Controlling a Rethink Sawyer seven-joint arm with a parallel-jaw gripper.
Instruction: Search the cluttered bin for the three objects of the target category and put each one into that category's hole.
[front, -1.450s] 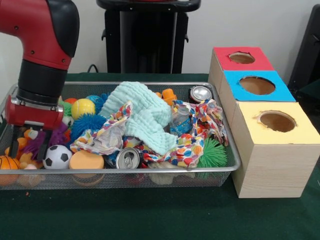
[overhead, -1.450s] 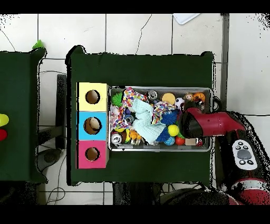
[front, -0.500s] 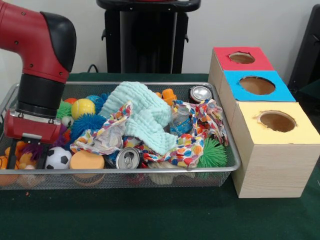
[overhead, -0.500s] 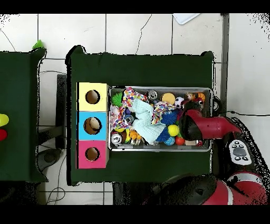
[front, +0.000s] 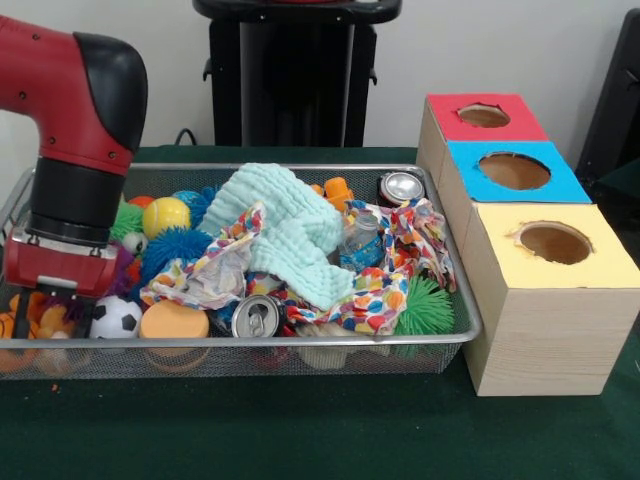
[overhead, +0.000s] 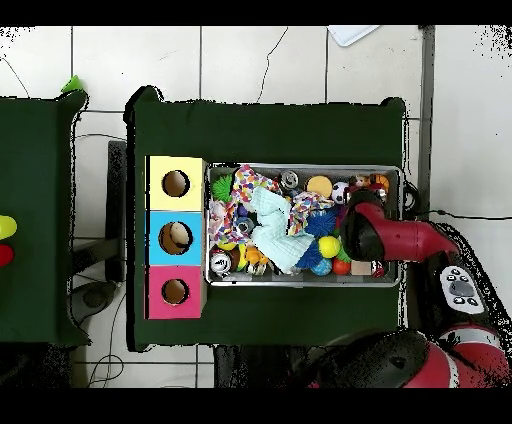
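The wire mesh bin is full of clutter; it also shows in the overhead view. My gripper is down in the bin's left end, open, with its fingers on either side of an orange plush toy that has purple hair. A second orange and yellow plush toy lies at the bin's far side behind the cloth, and shows in the overhead view. No duckling is clear to see. The red-surround hole is on the farthest box. In the overhead view the arm hides the gripper.
Boxes with a blue hole and a yellow hole stand right of the bin. A mint cloth, a spotted cloth, cans, a soccer ball, spiky balls and a yellow ball fill the bin.
The arm has shifted slightly left and lower, so the gripper sits deeper over the orange plush toy. Nothing else in the bin has moved.
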